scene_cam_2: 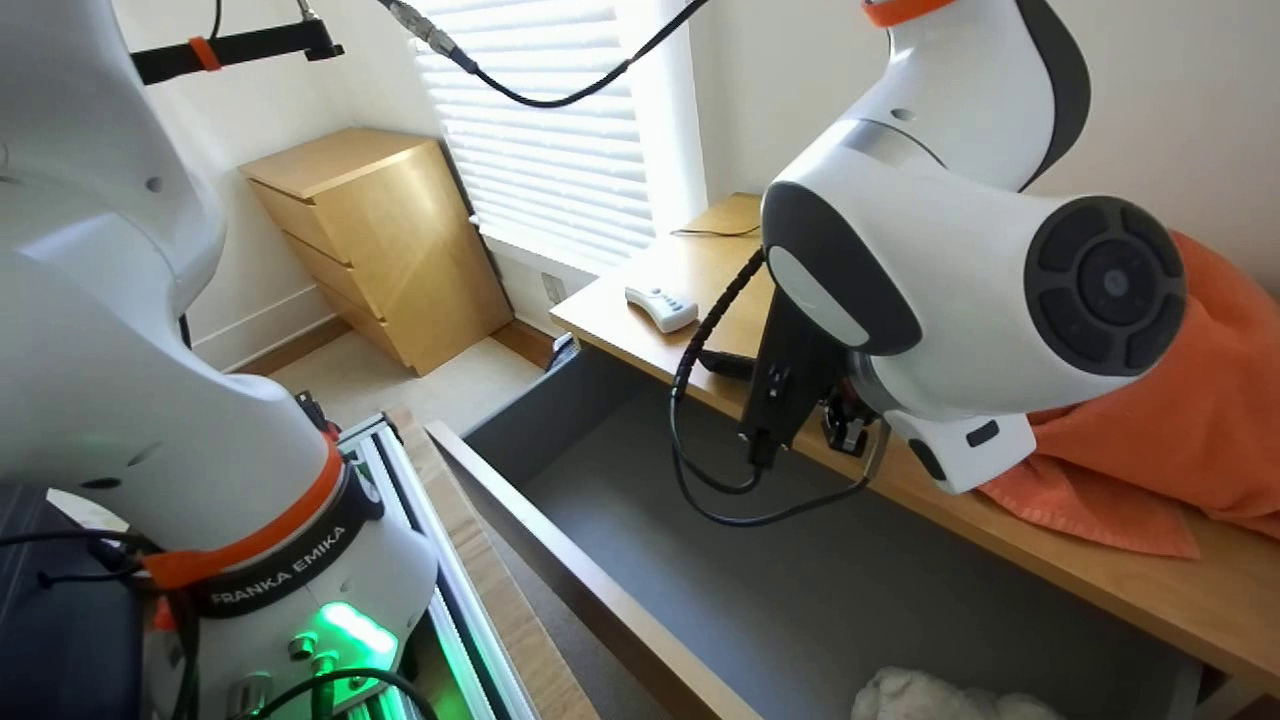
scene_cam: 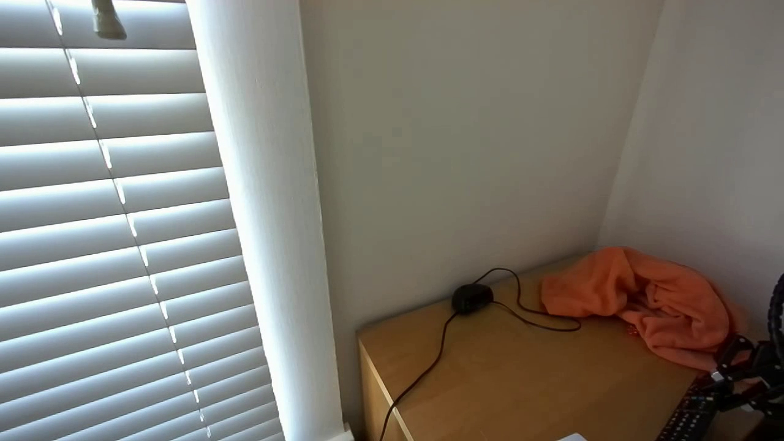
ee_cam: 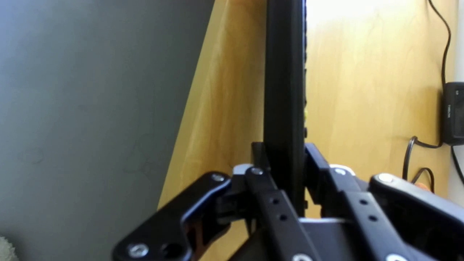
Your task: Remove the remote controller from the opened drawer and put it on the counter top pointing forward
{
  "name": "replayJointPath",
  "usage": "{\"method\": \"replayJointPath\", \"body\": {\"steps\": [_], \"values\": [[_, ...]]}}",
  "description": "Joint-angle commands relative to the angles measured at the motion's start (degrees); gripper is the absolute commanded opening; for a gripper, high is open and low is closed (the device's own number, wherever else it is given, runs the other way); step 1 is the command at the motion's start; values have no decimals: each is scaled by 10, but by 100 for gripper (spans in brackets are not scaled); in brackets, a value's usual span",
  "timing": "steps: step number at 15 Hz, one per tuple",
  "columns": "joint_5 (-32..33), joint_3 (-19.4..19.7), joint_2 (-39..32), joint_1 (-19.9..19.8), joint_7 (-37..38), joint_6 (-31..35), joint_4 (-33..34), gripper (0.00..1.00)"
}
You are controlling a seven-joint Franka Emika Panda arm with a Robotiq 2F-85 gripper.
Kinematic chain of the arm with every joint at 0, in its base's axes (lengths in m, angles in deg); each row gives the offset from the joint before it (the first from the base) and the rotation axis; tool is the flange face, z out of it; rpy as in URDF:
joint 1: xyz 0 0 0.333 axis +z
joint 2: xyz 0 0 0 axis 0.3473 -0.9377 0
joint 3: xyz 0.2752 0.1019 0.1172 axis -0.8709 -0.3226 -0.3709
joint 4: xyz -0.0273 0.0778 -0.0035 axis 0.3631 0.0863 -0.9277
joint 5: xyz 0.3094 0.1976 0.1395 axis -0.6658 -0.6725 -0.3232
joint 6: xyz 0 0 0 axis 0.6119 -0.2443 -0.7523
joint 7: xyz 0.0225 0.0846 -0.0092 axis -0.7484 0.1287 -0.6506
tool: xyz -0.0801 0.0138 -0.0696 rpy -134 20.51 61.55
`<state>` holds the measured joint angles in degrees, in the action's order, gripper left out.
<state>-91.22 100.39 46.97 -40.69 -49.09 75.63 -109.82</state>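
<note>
The remote controller [ee_cam: 284, 83], a long black bar, runs up the wrist view from between my fingers. It is turned on edge, its buttons along the right side, toward the wall. My gripper [ee_cam: 286, 157] is shut on it, a finger pressed to each face. The remote is over the counter top [ee_cam: 362, 72] near its front edge; I cannot tell if it touches the wood. In an exterior view the remote's buttons [scene_cam: 689, 413] show beside my gripper [scene_cam: 732, 373]. In an exterior view the remote [scene_cam_2: 727, 365] is partly hidden by the wrist.
The opened grey drawer [scene_cam_2: 620, 480] lies below the counter's front edge, with a pale cloth [scene_cam_2: 950, 695] inside. A white controller [scene_cam_2: 665, 308] lies on the counter. An orange cloth [scene_cam: 643, 300] and a black plug with cable [scene_cam: 471, 298] lie near the wall.
</note>
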Motion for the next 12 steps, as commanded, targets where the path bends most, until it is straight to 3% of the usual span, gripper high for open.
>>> {"method": "replayJointPath", "body": {"steps": [1,2,3,10,12], "values": [[-14,2,-30,3,-16,19,17,7],[-15,1,-36,2,-17,21,21,21],[-14,1,-38,3,-14,25,22,45],[-17,-1,-31,8,-1,41,27,95],[-22,-2,-28,12,13,51,26,100]]}}
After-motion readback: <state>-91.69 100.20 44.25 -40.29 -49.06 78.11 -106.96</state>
